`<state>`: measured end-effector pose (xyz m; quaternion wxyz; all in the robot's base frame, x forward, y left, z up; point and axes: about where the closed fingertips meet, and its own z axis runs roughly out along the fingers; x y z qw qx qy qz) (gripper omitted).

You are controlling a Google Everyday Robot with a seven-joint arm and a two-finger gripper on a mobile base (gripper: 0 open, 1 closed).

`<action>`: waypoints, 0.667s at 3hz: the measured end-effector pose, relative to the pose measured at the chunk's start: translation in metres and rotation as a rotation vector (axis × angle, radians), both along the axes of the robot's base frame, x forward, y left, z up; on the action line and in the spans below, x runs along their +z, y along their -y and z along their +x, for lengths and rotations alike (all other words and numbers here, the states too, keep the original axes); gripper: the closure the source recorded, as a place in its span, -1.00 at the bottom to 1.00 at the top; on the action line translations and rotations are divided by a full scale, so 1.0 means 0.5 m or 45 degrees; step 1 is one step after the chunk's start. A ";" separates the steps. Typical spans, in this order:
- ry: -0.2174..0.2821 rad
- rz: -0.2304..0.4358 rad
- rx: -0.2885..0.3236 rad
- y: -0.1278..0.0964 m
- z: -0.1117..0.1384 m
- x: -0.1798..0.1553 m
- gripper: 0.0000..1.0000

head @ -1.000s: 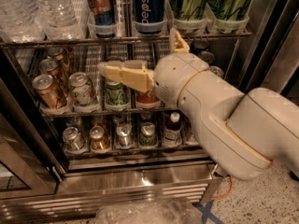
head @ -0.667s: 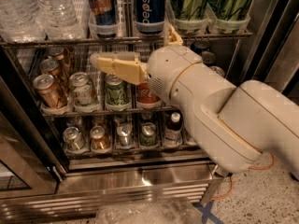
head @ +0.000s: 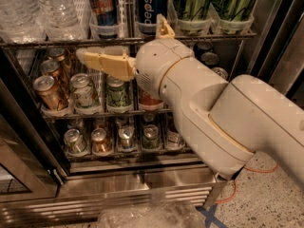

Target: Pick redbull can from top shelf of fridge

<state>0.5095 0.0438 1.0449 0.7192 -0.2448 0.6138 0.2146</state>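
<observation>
Speckled terrazzo floor (head: 283,196), blue tape (head: 209,216), orange cable (head: 232,193) at lower right.

The light is warm and rather dim, coming mostly from above and in front of the fridge (head: 142,186). Its steel base throws back soft streaks of glare. The water bottles (head: 52,8) on the top shelf (head: 66,41) catch the brightest white light. The pale arm (head: 213,113) is evenly lit, and the gripper (head: 107,64), just under that shelf's front edge, glows yellowish. Behind them the short cans (head: 85,91) sit in shadow, only their lids glinting. The lowest rack is darkest.
</observation>
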 end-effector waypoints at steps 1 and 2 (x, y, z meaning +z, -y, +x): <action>0.008 -0.058 0.049 -0.005 -0.001 -0.011 -1.00; 0.008 -0.058 0.049 -0.005 -0.001 -0.011 -1.00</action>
